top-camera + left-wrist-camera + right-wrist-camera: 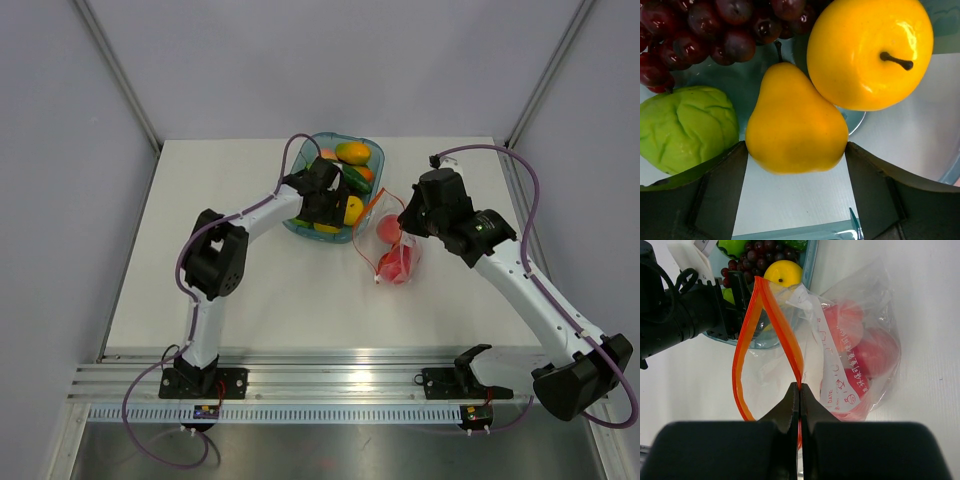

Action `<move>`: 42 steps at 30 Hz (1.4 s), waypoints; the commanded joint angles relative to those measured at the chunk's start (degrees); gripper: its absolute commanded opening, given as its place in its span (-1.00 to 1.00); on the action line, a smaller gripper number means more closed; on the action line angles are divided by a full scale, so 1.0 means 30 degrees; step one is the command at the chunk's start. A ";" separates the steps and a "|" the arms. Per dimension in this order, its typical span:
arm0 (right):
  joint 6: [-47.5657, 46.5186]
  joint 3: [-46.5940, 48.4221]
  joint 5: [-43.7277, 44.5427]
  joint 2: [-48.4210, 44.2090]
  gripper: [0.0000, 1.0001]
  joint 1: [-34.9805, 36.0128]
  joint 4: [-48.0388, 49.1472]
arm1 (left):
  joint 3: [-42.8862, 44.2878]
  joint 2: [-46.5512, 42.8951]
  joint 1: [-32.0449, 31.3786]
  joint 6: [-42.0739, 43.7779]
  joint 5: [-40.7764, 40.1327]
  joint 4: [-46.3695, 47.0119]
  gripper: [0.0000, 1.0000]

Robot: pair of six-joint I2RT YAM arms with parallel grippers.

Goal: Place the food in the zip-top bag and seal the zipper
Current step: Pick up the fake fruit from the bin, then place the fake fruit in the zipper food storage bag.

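Right now your right gripper point(799, 392) is pressed together on the zipper point(747, 325), whose orange strip gapes in a loop at the mouth of the zip-top bag point(860, 300). Red food point(875, 352) lies inside the bag, just beside the blue tray point(750, 85). Your left gripper point(796, 147) stands spread around a yellow pear point(795, 125) in that tray; whether it presses the pear, you cannot tell

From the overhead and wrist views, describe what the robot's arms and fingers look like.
The left arm and right arm are white links with bulky black joints, each trailing a purple cable. Their fingers are dark, tapering wedges.
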 commanded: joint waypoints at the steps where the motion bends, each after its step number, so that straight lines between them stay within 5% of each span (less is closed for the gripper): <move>1: -0.0092 0.0260 0.0001 -0.0029 -1.00 -0.0077 0.0277 | 0.1032 0.0188 -0.0138 0.0271 0.0315 0.0222 0.51; 6: -0.0150 0.0319 0.0002 -0.0029 -1.00 -0.0077 0.0247 | 0.0769 -0.0834 -0.0255 0.0271 -0.0064 0.0163 0.27; 17: -0.0062 0.0261 0.0177 0.0322 -1.00 -0.0077 0.0423 | -0.0342 -0.6513 -0.0284 -0.0256 -0.0154 0.0573 0.12; 27: 0.0114 0.0202 -0.0057 0.0996 -1.00 -0.0077 0.0949 | -0.1310 -1.0120 -0.0898 -0.0225 0.3824 0.0779 0.10; 36: 0.0231 0.0290 -0.0086 0.0850 -1.00 -0.0077 0.1009 | -0.3623 -1.1326 -0.2451 -0.1660 0.7518 0.3056 0.10; 42: 0.0348 0.0203 -0.0291 0.0499 -1.00 -0.0077 0.0892 | -0.3187 -1.0009 -0.3476 -0.2218 0.7727 0.3619 0.09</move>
